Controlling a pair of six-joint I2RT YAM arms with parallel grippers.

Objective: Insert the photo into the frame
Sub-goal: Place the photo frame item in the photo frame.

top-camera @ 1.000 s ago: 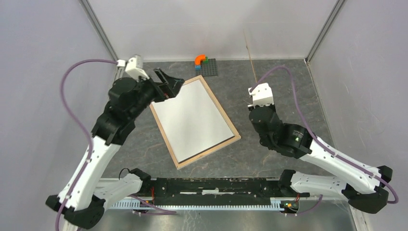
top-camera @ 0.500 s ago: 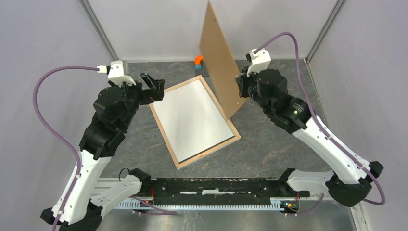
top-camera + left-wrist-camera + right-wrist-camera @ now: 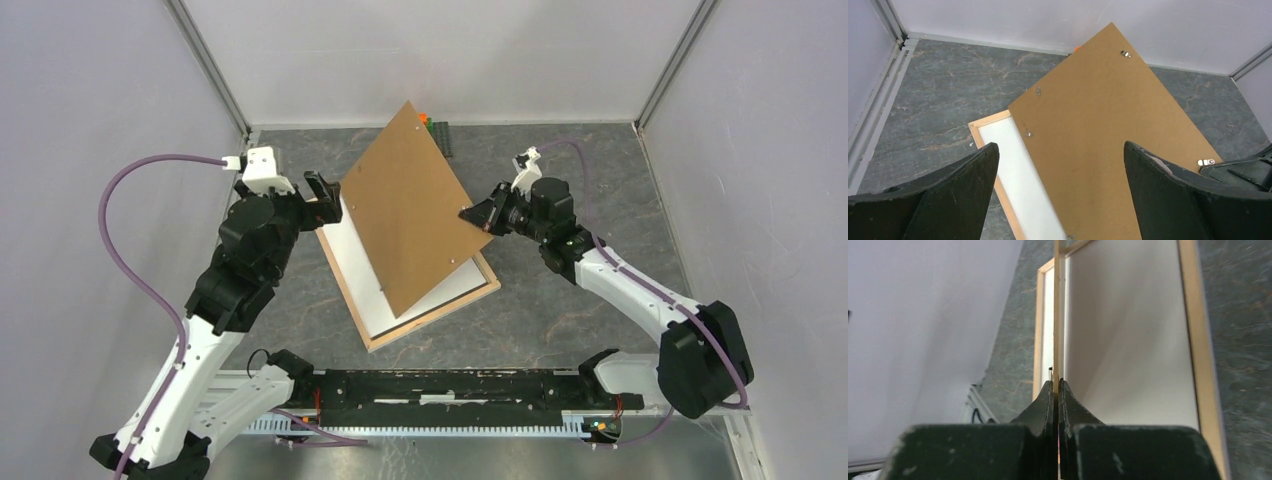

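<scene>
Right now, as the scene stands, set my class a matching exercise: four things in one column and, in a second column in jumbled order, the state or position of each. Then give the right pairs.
Column A
1. left gripper
2. right gripper
3. brown backing board
4. pale wooden frame

Column B
a. lying flat on the table
b. open, holding nothing
c. tilted, leaning over the frame
d. shut on the edge of the board

Pairs: 1-b, 2-d, 3-c, 4-a
</scene>
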